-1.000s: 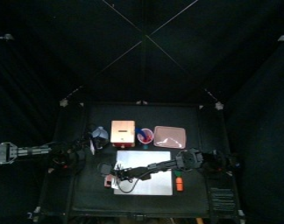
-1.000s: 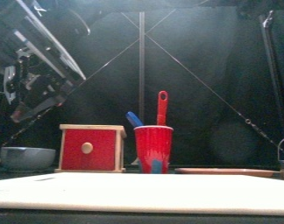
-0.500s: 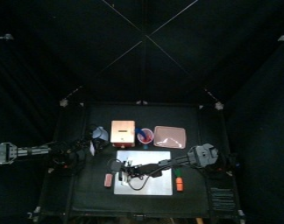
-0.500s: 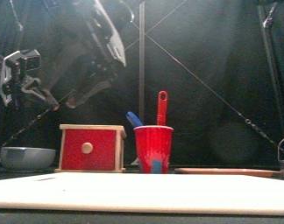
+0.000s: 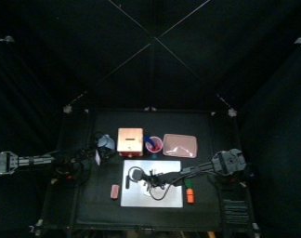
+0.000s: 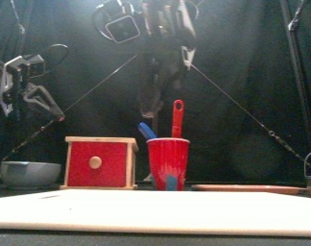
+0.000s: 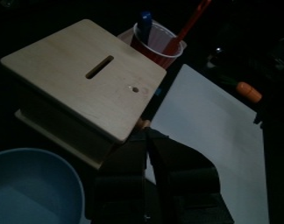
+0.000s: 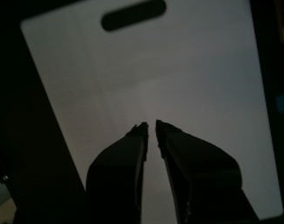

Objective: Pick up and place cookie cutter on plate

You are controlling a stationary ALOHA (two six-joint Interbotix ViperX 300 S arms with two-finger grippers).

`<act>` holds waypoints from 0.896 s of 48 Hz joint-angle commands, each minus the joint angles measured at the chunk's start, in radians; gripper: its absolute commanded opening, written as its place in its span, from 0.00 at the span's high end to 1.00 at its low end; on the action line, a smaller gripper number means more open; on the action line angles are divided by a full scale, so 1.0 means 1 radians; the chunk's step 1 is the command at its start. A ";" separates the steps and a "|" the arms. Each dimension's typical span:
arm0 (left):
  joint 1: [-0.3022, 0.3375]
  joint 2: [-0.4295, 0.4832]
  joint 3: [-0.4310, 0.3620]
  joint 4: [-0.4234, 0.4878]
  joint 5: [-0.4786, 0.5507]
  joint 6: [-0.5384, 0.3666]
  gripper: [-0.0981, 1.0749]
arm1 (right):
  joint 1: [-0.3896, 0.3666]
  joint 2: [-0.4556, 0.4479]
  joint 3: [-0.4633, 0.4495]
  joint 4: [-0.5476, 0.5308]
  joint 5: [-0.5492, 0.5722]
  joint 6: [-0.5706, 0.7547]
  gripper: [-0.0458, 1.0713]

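Bare white board (image 5: 153,174); box (image 5: 131,140), cup (image 5: 153,143) behind.

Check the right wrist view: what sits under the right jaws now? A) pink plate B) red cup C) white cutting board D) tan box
C: the right wrist view shows the right gripper over the white cutting board, whose handle slot is visible; no plate, box or cup sits under the jaws.

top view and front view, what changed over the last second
The right gripper lifted and swung from the left towards the middle over the board; its jaws closed on nothing. The left gripper, box, cup and plate stayed put.
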 commanded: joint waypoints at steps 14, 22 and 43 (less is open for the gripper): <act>0.003 0.002 -0.015 -0.005 -0.006 0.002 0.55 | 0.021 -0.209 0.210 -0.031 0.002 0.189 0.48; 0.003 0.002 -0.015 -0.003 -0.005 0.002 0.55 | 0.032 -0.298 0.319 -0.051 0.006 0.296 0.48; 0.003 0.002 -0.015 -0.005 -0.006 0.002 0.55 | 0.064 -0.528 0.623 -0.054 0.058 0.561 0.31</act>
